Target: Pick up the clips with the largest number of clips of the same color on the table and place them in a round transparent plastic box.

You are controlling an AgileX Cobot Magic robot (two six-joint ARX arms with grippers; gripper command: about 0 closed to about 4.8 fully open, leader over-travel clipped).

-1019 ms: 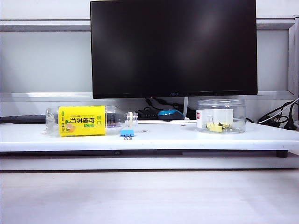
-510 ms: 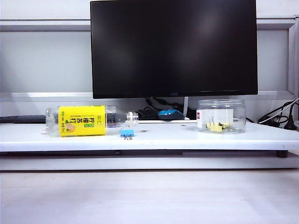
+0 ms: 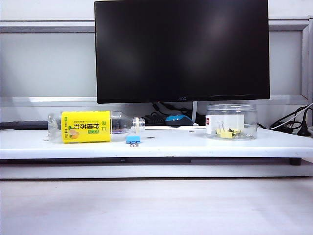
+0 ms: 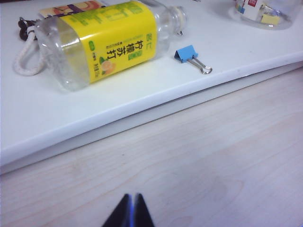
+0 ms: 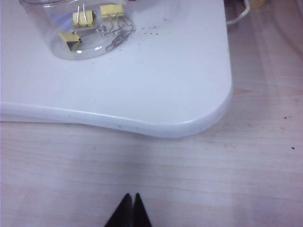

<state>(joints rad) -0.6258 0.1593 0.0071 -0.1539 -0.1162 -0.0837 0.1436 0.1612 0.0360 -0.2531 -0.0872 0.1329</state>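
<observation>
The left gripper (image 4: 132, 210) hangs over pale wood-grain tabletop (image 4: 213, 156), its two dark pointed fingers (image 4: 124, 213) pressed together and holding nothing. Beyond it lies a raised white board (image 4: 142, 90) with a smooth rounded edge. On the board a clear plastic bottle (image 4: 106, 40) with a glossy yellow label lies on its side, and just beside its neck sits a small blue binder clip (image 4: 188, 54) with a thin silver wire handle.

The right gripper (image 5: 130, 210) likewise hovers above bare wood, fingers (image 5: 124, 213) closed and empty, near the board's rounded corner. Farther on stands the round transparent plastic box (image 5: 52, 42), a short wide clear jar. The clips (image 5: 83, 19), yellow with silver wire handles, lie inside it on its floor.

In the exterior view the jar (image 3: 231, 121) stands at the right below a black monitor (image 3: 181, 49).
</observation>
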